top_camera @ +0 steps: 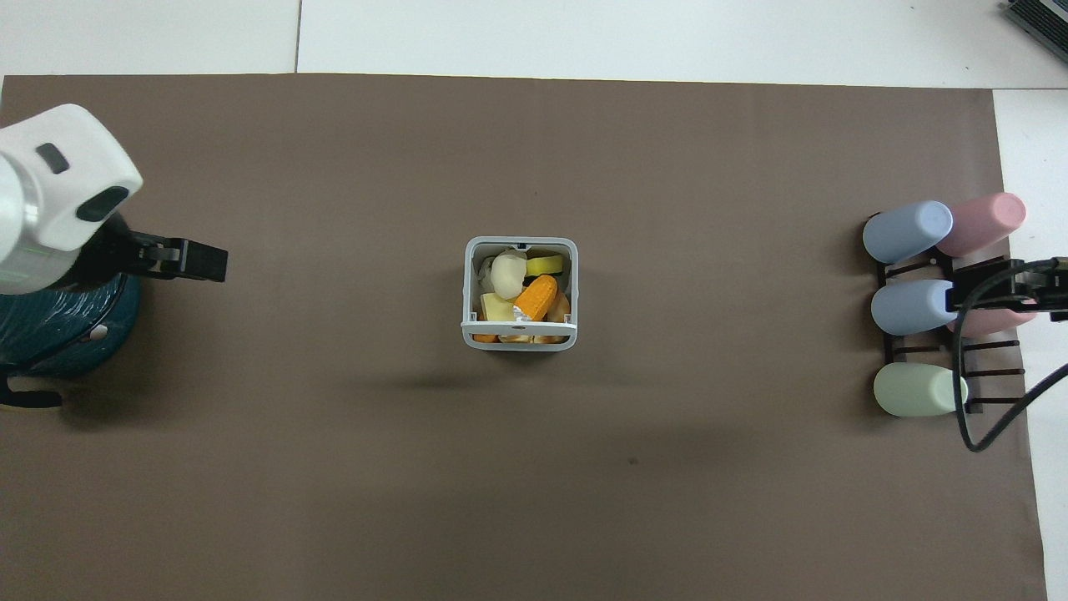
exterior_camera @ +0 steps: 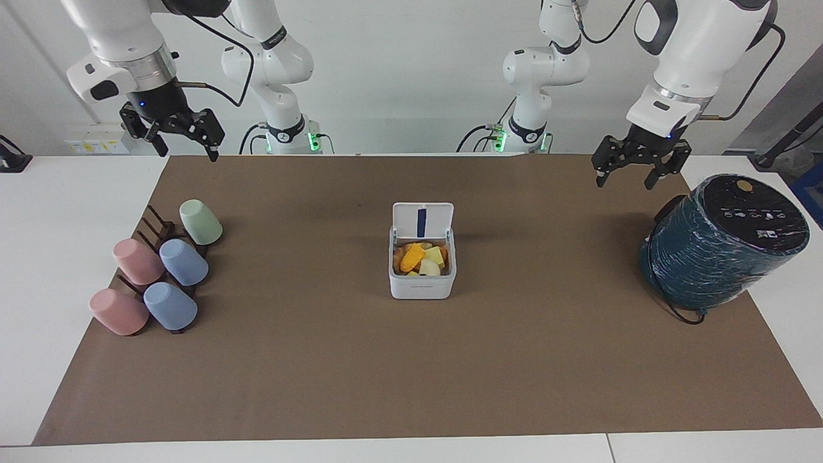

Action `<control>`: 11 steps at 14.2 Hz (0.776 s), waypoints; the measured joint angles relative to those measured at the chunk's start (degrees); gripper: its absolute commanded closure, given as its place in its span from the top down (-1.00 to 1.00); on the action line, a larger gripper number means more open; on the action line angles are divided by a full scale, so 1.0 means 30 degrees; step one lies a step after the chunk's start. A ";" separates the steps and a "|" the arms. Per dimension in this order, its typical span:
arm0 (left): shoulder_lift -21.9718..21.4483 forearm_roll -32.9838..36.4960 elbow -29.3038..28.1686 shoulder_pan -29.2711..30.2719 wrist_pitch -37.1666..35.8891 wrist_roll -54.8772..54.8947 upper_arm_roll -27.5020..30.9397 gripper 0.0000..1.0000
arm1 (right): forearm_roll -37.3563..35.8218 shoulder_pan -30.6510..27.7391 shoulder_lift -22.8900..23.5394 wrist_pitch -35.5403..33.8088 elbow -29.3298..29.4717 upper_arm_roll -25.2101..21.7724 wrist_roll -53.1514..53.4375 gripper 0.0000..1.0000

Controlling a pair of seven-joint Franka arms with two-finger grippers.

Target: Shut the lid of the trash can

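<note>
Mid-mat, trash can (exterior_camera: 421, 273) lid (exterior_camera: 422, 220) upright, edge-on overhead, left pincer (exterior_camera: 625, 175) apparently released, right pincer (exterior_camera: 186, 148) likewise

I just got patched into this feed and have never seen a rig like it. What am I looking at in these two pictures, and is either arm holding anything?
Two white robot arms stand at a table covered by a brown mat. One picture looks at them from across the table, the other looks steeply down from above their end.

The left gripper hangs open and empty near the dark teal cylinder. The right gripper waits, open and empty, above the rack of cups. Nothing is held.

In the middle of the mat sits the trash can, a small white box full of yellow and orange scraps. Its lid stands upright on the side nearer the robots, not yet closed.
</note>
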 measured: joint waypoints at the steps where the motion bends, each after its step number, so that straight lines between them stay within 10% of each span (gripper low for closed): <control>1: -0.0011 0.0000 -0.0120 -0.0781 0.0007 -0.1132 -0.0043 1.00 | 0.0000 0.0000 0.0000 0.0000 0.0000 0.0000 0.0000 1.00; 11: -0.1346 -0.0158 -0.4104 -0.6743 0.5145 -1.3421 -0.0215 1.00 | 0.0000 0.0000 0.0000 0.0000 0.0000 0.0001 0.0000 1.00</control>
